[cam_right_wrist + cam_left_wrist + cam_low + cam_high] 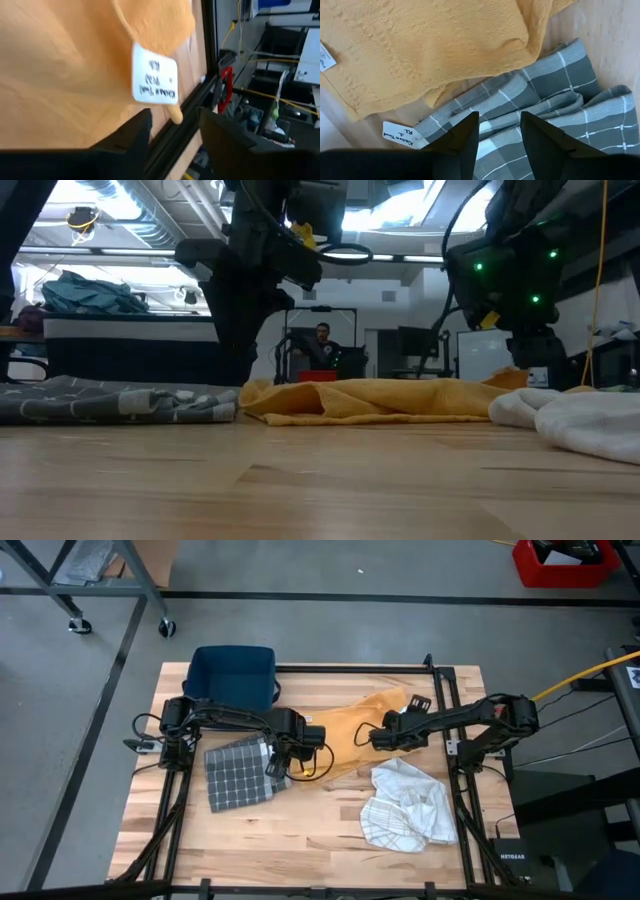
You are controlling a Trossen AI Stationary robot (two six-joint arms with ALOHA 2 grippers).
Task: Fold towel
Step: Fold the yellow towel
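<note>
Mid-table lies yellow towel, spread ready for folding. Left gripper above checked cloth beside towel's edge, right gripper over towel's tagged corner, fingers parted, gripping nothing.

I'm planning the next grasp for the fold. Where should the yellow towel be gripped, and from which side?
Grip the yellow towel at its outer corners, coming from above. It lies spread but rumpled on the table, one edge beside the gray checked towel. The left tool and the right tool hover open over opposite ends.
</note>
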